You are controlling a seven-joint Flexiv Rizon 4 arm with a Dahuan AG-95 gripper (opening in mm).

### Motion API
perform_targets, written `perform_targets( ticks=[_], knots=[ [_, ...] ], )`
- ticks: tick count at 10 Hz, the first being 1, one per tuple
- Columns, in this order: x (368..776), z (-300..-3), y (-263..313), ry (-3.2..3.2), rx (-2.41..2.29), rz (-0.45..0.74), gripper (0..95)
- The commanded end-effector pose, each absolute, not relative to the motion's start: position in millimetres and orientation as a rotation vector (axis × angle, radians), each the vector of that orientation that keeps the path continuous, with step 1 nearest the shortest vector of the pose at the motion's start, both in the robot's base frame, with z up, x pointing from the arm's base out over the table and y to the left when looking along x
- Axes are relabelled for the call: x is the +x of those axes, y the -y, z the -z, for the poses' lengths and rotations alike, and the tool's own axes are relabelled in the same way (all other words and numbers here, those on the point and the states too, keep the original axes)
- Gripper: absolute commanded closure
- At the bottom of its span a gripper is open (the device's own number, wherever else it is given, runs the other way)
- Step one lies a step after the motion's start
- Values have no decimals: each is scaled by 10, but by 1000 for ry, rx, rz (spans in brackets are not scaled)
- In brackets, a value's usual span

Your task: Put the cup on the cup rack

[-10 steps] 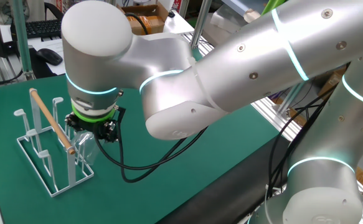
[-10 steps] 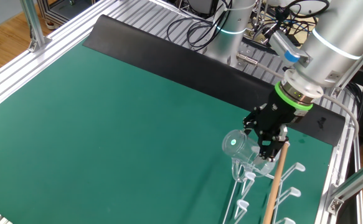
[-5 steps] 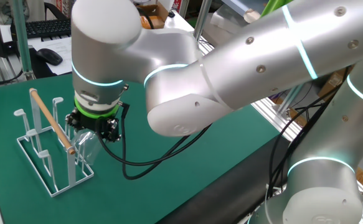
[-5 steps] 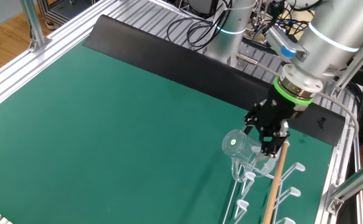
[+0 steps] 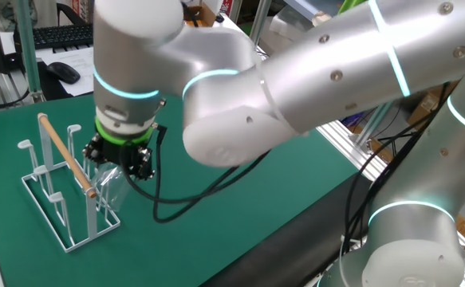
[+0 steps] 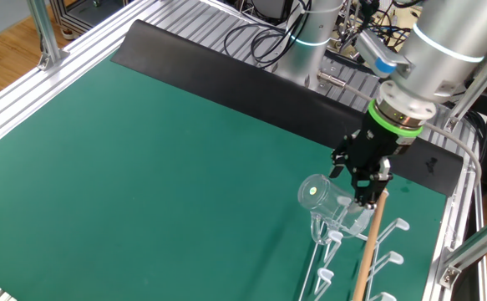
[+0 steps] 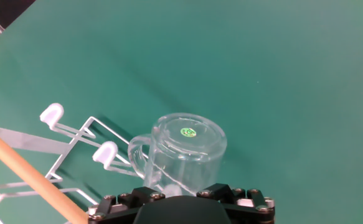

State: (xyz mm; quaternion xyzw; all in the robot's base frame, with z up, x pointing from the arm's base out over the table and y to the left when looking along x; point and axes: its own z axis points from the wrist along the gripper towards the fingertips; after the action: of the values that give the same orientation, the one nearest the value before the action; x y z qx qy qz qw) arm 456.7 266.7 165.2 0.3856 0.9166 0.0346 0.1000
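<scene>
The clear glass cup [image 7: 184, 152] hangs mouth-down and tilted on a peg of the white wire cup rack [image 7: 75, 134], its thick base with a green sticker facing outward. It also shows in one fixed view [image 5: 110, 190] and in the other fixed view [image 6: 320, 199]. The rack [image 5: 53, 203] has a wooden rod handle [image 5: 65, 155] [image 6: 368, 247]. My gripper [image 6: 362, 184] [image 5: 116, 162] is just above the cup and beside the rod's end. Its jaws stand apart and hold nothing. Only its black body [image 7: 181, 202] shows in the hand view.
The rack stands near the edge of the green mat [image 6: 159, 167]. Aluminium frame rails [image 6: 469, 217] and a black strip [image 6: 226, 67] border it. A keyboard [image 5: 53, 36] and a mouse [image 5: 63, 72] lie beyond the mat. Black cables [image 5: 184, 203] trail under my arm.
My gripper has risen a little but is still close to the cup. The cup has stayed in place on the rack peg.
</scene>
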Motion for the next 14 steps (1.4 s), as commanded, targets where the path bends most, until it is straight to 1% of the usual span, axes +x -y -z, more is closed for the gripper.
perform_targets(
  ticks=[1,7,14],
  knots=[
    [4599,-1720,-2622,-2749,1141,-114,190],
    [4666,-1855,-2502,-2805,1096,-115,190],
    [4878,-1957,-2328,-2864,1037,-134,190]
  ],
)
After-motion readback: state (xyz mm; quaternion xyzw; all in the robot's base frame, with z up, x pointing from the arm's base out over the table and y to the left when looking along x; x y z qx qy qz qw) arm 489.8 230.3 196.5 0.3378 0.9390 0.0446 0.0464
